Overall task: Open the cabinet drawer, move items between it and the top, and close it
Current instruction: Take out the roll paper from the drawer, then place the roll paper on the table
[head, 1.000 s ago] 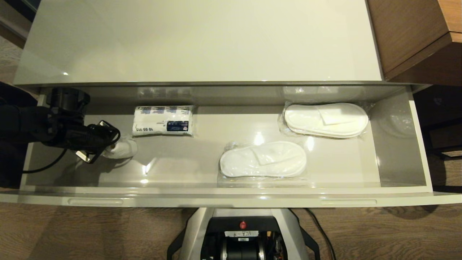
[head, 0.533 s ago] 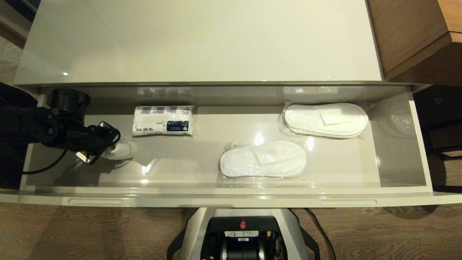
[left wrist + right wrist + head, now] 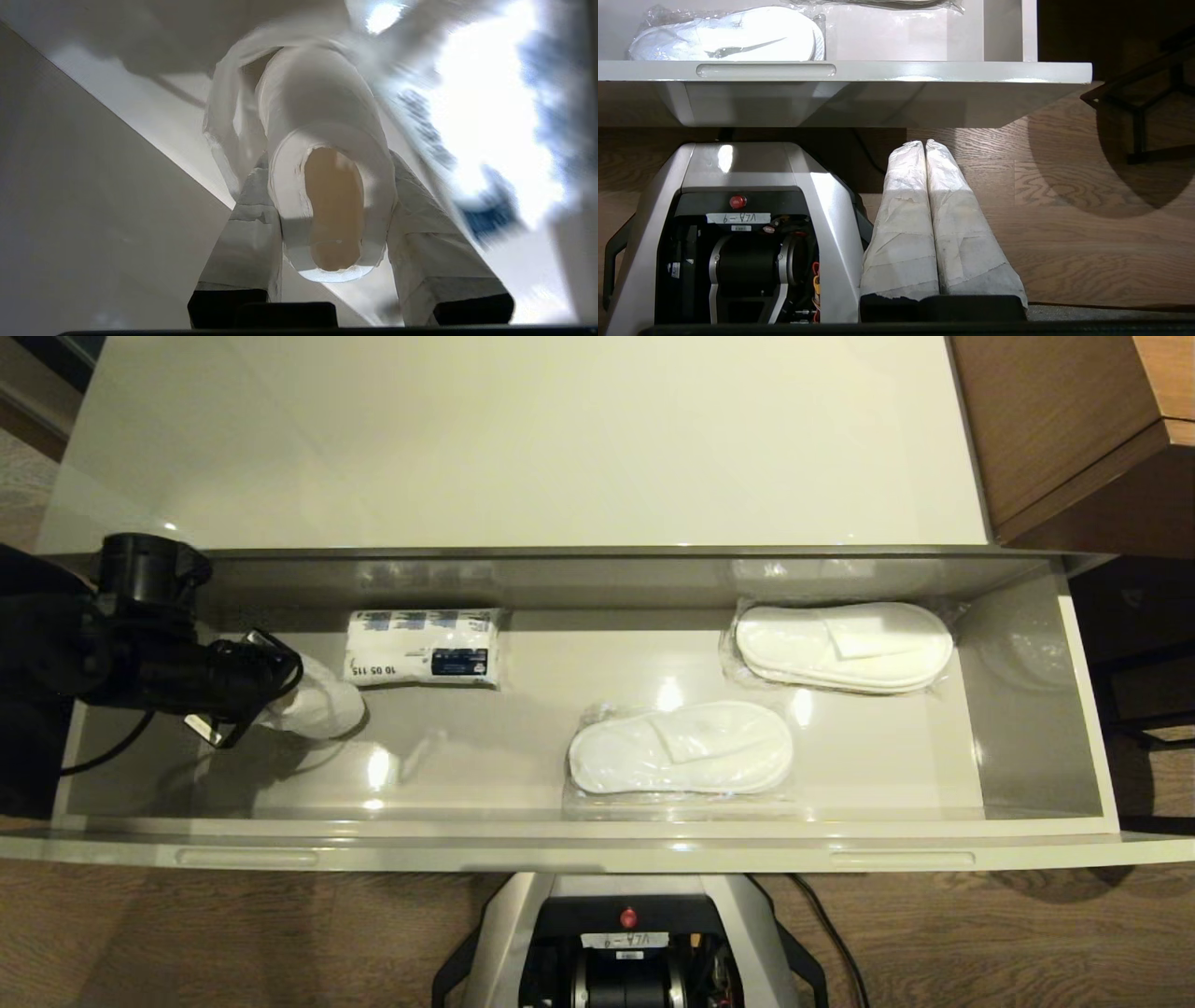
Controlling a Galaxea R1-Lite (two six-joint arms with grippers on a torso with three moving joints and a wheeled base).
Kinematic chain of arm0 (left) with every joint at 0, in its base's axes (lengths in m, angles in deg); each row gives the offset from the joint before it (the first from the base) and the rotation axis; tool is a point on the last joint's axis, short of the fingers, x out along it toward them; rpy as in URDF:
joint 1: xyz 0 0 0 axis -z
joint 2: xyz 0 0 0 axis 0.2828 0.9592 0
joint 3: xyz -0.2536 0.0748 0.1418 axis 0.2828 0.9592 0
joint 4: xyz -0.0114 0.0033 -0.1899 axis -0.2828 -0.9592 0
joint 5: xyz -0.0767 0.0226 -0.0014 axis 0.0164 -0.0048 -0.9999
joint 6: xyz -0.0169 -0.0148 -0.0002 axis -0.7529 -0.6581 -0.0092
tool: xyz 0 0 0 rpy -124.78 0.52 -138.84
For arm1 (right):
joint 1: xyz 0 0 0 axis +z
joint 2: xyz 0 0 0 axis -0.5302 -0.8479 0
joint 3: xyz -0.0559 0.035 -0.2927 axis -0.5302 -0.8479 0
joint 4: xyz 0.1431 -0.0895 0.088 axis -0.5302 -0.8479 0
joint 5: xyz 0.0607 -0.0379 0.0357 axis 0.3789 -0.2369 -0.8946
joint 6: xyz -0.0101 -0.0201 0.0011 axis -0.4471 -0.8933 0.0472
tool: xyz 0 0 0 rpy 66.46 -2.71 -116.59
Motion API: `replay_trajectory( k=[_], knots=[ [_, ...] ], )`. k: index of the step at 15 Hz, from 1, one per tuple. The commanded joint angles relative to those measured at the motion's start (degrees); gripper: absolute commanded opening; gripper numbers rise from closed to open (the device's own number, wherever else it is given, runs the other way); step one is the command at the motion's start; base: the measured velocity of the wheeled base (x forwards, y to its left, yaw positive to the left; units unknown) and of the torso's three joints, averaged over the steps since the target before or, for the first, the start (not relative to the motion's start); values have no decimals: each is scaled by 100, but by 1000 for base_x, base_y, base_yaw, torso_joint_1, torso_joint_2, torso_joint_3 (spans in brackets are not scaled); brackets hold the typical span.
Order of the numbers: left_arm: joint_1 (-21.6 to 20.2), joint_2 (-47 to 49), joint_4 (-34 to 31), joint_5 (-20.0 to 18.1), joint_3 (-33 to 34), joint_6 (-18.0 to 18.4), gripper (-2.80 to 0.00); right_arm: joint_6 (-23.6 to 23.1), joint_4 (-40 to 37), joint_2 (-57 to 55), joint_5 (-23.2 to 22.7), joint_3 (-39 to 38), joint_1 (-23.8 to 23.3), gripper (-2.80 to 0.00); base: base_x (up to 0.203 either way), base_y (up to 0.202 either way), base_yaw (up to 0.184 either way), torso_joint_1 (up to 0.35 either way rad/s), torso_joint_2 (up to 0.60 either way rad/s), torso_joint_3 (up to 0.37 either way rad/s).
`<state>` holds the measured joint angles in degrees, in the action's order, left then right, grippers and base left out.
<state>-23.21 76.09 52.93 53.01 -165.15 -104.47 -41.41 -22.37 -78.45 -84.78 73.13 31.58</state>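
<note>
Lifted and shifted toward 12 o'clock since a second ago, the paper roll (image 3: 317, 706) sits clamped in the left gripper (image 3: 280, 695) fingers (image 3: 247, 233) at 9 o'clock in the cabinet drawer (image 3: 579, 845). Light, soft, crushable: hold mid-body, gently. Right gripper (image 3: 925, 147) fingers together, parked.

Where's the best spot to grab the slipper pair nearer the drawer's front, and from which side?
Probably the rounded toe end of the front slipper pair, coming straight down from above. It lies flat on the drawer floor in loose clear wrapping, long axis left to right, so the claw should pinch across its narrower width. The floor around it looks bare enough for the fingers to slide down beside it.
</note>
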Motion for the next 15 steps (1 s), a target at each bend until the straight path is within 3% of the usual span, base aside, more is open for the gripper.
replay_trajectory(
  k=[1, 5, 8, 11, 15],
  knots=[
    [111, -535, -50, -50, 214, -30, -280, -4, 0, -8, -4, 0, 0, -280, 0, 0, 0, 0, 0, 0],
    [384, -2112, -557, -193, 492, 35, -280, -4, 0, -8, -4, 0, 0, -280, 0, 0, 0, 0, 0, 0],
    [464, -2748, -1025, -527, 151, 367, -280, -4, 0, -8, -4, 0, 0, -280, 0, 0, 0, 0, 0, 0],
    [498, -2793, -1173, -625, 61, 511, -280, -4, 0, -8, -12, 0, 0, -280, 0, 0, 0, 0, 0, 0],
    [654, -2696, -2129, -823, -1774, 1229, -280, -4, 0, -8, -4, 0, 0, -280, 0, 0, 0, 0, 0, 0]
  ],
)
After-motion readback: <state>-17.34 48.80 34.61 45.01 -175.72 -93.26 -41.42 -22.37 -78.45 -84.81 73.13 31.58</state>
